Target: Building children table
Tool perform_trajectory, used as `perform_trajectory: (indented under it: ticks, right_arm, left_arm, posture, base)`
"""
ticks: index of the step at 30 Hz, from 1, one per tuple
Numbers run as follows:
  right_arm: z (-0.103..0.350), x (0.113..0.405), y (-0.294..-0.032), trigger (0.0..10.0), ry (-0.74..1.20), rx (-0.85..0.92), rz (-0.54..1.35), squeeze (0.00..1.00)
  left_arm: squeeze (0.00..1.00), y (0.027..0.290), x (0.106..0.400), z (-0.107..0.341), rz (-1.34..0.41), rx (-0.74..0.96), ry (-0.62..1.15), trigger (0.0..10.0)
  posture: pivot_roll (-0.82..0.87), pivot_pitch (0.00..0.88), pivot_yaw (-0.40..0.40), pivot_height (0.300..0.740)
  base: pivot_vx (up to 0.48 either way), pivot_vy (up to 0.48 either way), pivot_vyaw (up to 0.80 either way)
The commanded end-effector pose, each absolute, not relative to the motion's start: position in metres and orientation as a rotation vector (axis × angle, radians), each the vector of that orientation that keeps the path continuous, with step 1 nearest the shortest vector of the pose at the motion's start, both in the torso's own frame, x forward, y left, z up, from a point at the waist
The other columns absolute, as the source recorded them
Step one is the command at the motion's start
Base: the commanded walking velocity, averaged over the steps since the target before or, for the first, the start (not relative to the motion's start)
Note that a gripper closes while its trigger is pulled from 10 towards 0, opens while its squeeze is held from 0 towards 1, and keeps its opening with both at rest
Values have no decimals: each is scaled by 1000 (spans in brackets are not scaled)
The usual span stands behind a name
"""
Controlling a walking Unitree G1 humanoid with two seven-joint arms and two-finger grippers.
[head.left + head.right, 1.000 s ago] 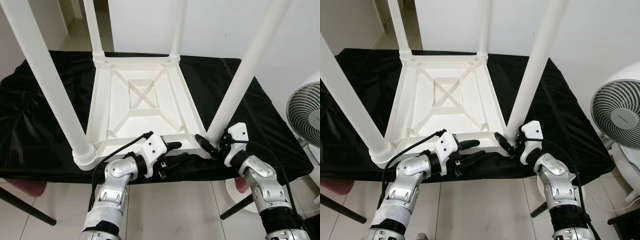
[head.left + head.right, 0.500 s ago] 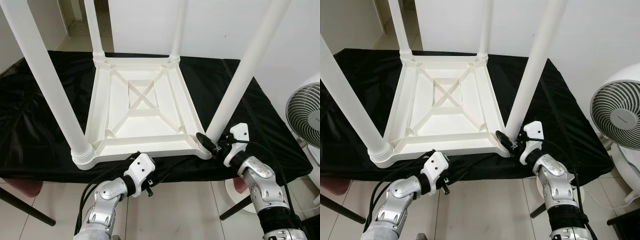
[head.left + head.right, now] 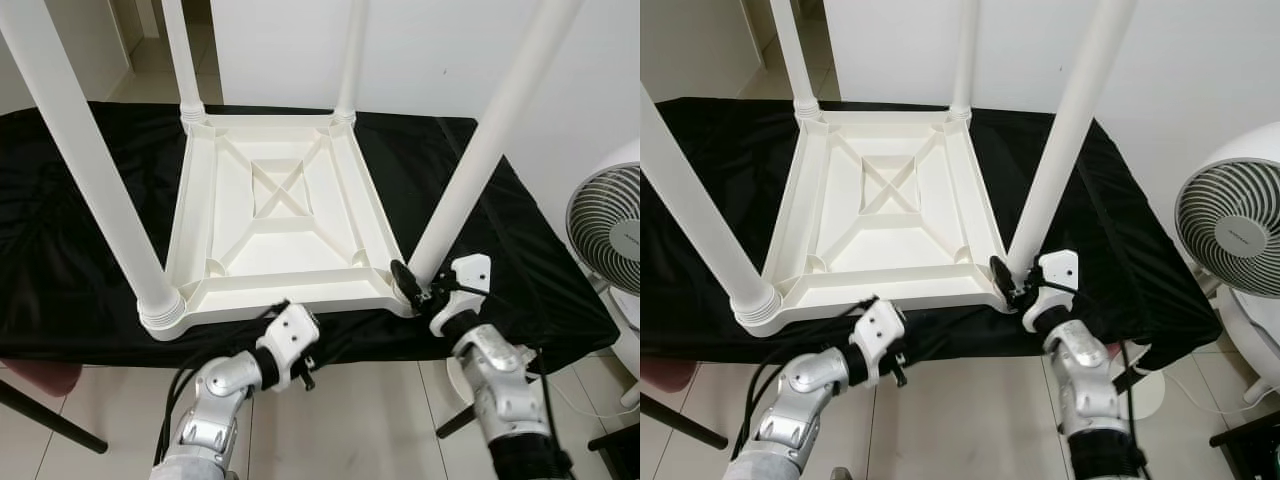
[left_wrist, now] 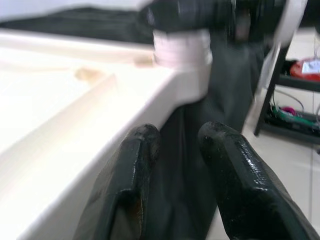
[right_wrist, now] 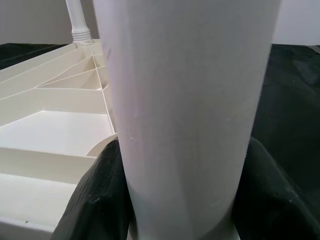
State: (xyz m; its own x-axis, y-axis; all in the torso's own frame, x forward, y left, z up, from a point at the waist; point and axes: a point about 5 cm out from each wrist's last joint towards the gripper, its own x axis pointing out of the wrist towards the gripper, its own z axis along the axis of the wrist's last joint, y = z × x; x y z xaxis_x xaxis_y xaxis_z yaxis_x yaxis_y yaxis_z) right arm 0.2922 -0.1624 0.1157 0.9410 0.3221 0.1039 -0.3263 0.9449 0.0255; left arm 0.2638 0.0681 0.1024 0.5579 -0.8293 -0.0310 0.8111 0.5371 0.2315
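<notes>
Table (image 3: 280,215) lies upturned, right pincer (image 3: 412,288) clasping its near-right leg (image 3: 470,175); left pincer (image 4: 175,150) narrow, below the near edge.

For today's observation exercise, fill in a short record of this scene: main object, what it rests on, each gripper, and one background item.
Main object: white table, upside down, four legs up
Support: black cloth
Right gripper: fingers clasp the near right leg at its base
Left gripper: open, empty, beside the table's near edge
Background: white fan
</notes>
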Motion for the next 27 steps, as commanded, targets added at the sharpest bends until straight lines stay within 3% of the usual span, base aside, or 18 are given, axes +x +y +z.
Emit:
perform_trajectory:
  ticks: [1, 3, 8, 21, 23, 24, 27]
  right_arm:
    - [97, 288, -156, 0, -14, 82, 264, 0]
    - [94, 290, -155, 0, 6, 85, 136, 0]
    - [91, 291, -148, 0, 29, 92, 19, 0]
    - [89, 286, -130, 0, 49, 133, -60, 0]
    - [89, 285, -126, 510, 53, 147, -46, 0]
    - [90, 286, -124, 10000, 56, 136, -37, 0]
    - [90, 286, -123, 10000, 54, 131, -37, 0]
  left_arm:
    - [0, 62, 268, 107, -862, 161, -115, 10000]
    - [0, 64, 270, 107, -846, 162, -123, 10000]
    - [0, 67, 274, 107, -818, 158, -123, 10000]
    - [0, 70, 277, 112, -794, 147, -133, 10000]
    - [0, 71, 278, 112, -795, 149, -133, 10000]
    - [0, 71, 278, 113, -795, 149, -134, 10000]
    - [0, 72, 278, 113, -794, 149, -136, 10000]
  posture:
    - [66, 44, -29, 740]
    - [67, 43, -31, 740]
    - [70, 38, -37, 740]
    - [69, 38, -39, 740]
    - [68, 38, -37, 740]
    - [68, 40, -35, 740]
    - [68, 40, -35, 740]
  base:
    - [0, 0, 0]
    - [0, 0, 0]
    - [0, 0, 0]
    - [0, 0, 0]
    - [0, 0, 0]
    - [0, 0, 0]
    - [0, 0, 0]
